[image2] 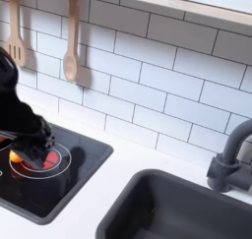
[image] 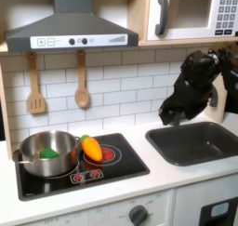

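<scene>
Hovering above the sink (image: 197,141) in the first exterior view, the gripper (image: 173,114) hangs at the end of the black arm (image: 200,76), clear of the basin; whether its jaws are parted or closed cannot be told. The orange carrot (image: 91,149) lies on the stovetop (image: 112,169), leaning against the silver pot (image: 46,153), well apart from the gripper. Two wooden utensils (image: 82,86) hang on the tiled wall.
</scene>
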Robot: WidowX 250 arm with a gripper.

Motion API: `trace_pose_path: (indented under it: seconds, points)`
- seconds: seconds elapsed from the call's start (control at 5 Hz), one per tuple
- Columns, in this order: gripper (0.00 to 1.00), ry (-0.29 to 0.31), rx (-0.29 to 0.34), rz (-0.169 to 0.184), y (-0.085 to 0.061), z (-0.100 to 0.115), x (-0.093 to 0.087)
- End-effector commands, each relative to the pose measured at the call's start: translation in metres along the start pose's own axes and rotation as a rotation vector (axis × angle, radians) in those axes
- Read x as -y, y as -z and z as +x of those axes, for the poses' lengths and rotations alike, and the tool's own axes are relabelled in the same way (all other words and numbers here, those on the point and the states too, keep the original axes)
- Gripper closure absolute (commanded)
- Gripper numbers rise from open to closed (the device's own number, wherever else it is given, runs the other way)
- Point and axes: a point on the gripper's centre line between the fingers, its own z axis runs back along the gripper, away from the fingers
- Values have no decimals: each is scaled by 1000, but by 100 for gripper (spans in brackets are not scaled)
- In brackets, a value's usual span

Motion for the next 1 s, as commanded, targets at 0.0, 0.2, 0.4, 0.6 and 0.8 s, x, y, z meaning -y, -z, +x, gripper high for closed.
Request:
trace_pose_path:
  seconds: [0.0, 0.2, 0.4, 0.6, 0.8]
  points:
    - [69, 1, 0, -1, 0, 0, 0]
    - [100, -13, 36, -58, 1, 1, -2]
    - [100, 12, 23, -23, 2, 4, 2]
    - [100, -5, 62, -48, -3, 7, -4]
    - [100, 5, 102, -33, 1, 10, -5]
